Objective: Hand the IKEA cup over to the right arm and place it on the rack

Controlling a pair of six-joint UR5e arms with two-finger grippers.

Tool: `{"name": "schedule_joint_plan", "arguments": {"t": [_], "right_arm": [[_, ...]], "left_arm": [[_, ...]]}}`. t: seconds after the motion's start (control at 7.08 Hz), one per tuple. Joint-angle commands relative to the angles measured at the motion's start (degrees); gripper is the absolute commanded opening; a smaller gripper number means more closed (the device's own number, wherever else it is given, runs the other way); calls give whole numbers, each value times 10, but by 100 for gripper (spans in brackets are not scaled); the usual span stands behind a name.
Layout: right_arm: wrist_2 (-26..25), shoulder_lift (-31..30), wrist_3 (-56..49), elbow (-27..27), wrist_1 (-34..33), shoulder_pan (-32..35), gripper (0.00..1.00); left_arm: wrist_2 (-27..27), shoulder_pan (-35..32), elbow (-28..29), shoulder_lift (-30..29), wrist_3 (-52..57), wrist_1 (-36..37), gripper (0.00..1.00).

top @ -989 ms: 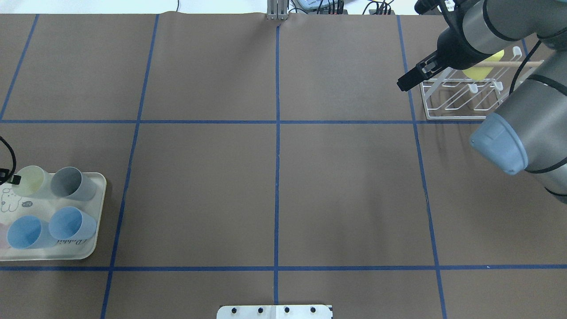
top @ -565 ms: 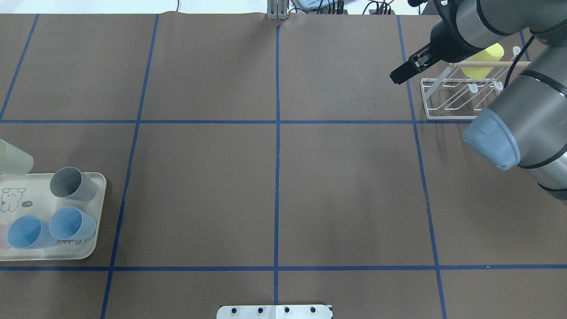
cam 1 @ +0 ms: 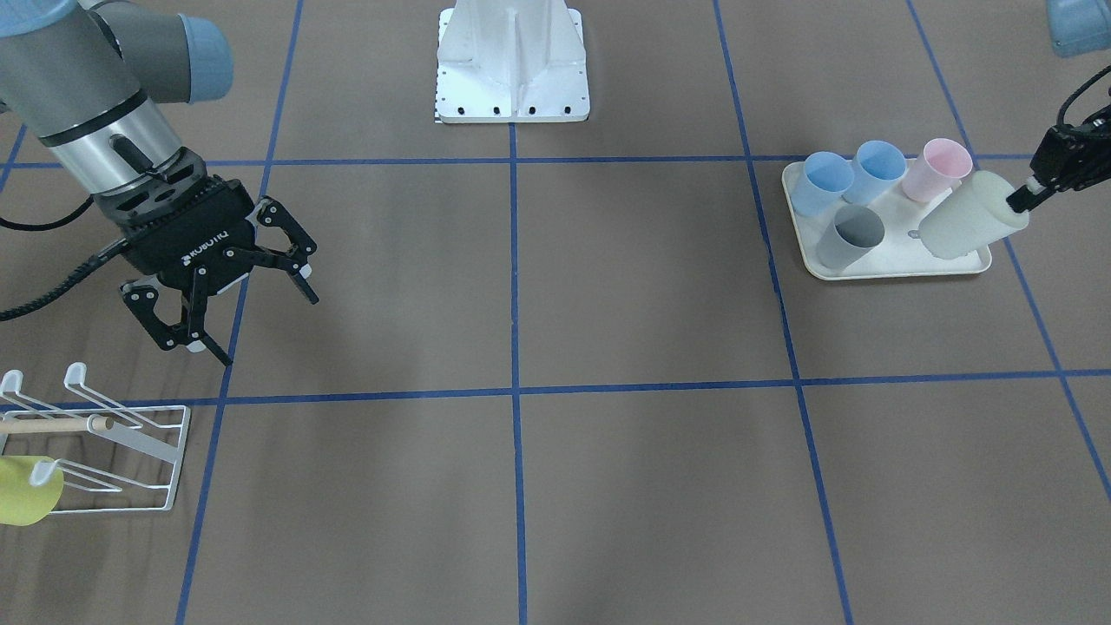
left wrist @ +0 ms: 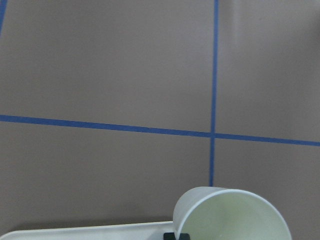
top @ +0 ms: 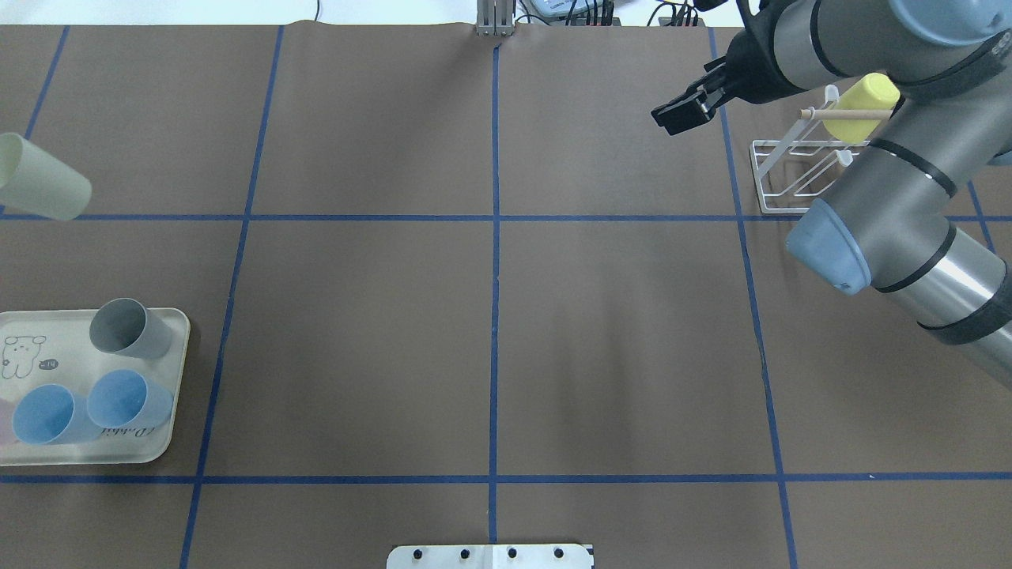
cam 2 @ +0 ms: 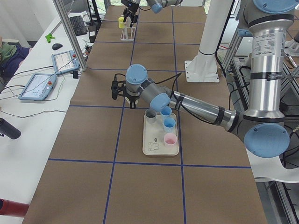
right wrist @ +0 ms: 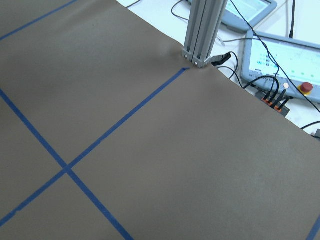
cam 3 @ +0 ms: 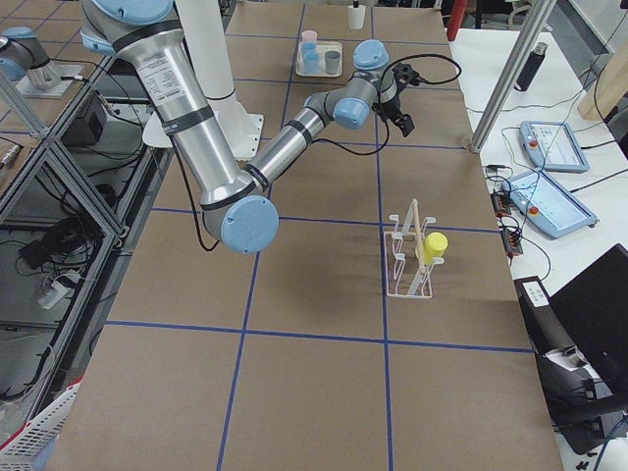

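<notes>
My left gripper [cam 1: 1027, 193] is shut on the rim of a pale cream-green cup [cam 1: 968, 227] and holds it tilted in the air above the tray's outer edge. The cup also shows in the overhead view [top: 39, 188] and the left wrist view [left wrist: 232, 215]. My right gripper [cam 1: 265, 328] is open and empty, hanging beside the white wire rack [cam 1: 113, 447]; in the overhead view the gripper [top: 684, 114] is left of the rack [top: 783, 170]. A yellow cup [top: 866, 99] sits on a rack prong.
The cream rabbit-print tray [top: 175, 371] at the robot's left holds a grey cup [top: 126, 328], two blue cups [top: 126, 399] and a pink cup [cam 1: 936, 169]. The robot's white base [cam 1: 512, 61] is at the table's near middle edge. Control tablets lie past the far edge.
My left gripper has lifted the pale cup off the tray and carried it toward the far side. My right gripper has swung left, away from the rack.
</notes>
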Motion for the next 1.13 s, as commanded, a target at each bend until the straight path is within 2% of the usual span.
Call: {"name": "schedule_joint_plan", "arguments": {"t": [0.0, 0.14, 0.42, 0.71, 0.85, 0.99], "right_arm": [[-32, 12, 2, -36, 94, -38, 99], [-44, 42, 4, -43, 94, -57, 99], [-177, 49, 17, -44, 133, -127, 99], [-187, 55, 6, -62, 226, -163, 99], [-188, 60, -18, -72, 269, -184, 99], [-189, 66, -38, -72, 286, -198, 98]], "left_arm": [[-40, 1, -10, -81, -161, 2, 0], [-40, 2, -13, -107, -220, -10, 0], [-41, 50, -13, -157, -345, -54, 0], [-40, 73, -7, -195, -415, -72, 0], [-41, 90, -4, -205, -416, -76, 0], [-41, 104, -3, -219, -418, -76, 0]]}}
